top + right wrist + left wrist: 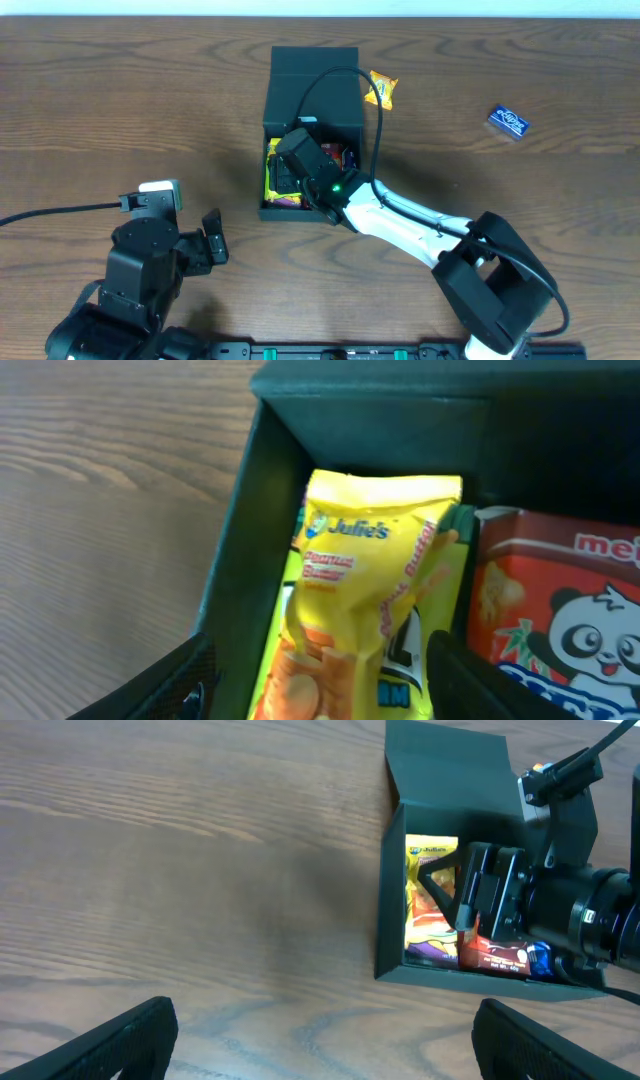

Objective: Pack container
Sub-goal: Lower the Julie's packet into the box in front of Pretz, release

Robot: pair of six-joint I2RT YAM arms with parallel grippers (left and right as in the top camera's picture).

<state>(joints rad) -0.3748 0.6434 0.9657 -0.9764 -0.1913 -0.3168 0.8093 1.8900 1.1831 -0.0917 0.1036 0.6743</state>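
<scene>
The container, a black square box (310, 65) with its flap lid folded back, stands at the table's middle back. It also shows in the left wrist view (395, 890) and the right wrist view (240, 530). Inside it lie a yellow Julie's packet (370, 560) (428, 890) and a red panda snack box (560, 610) (495, 952). My right gripper (288, 172) (320, 680) hangs open over the box's left side, with the yellow packet loose between its fingers. My left gripper (216, 240) (320, 1040) is open and empty over bare wood, left of the box.
An orange snack packet (383, 90) lies on the table just right of the box's lid. A small blue packet (508, 121) lies at the far right. The right arm's cable arcs over the box.
</scene>
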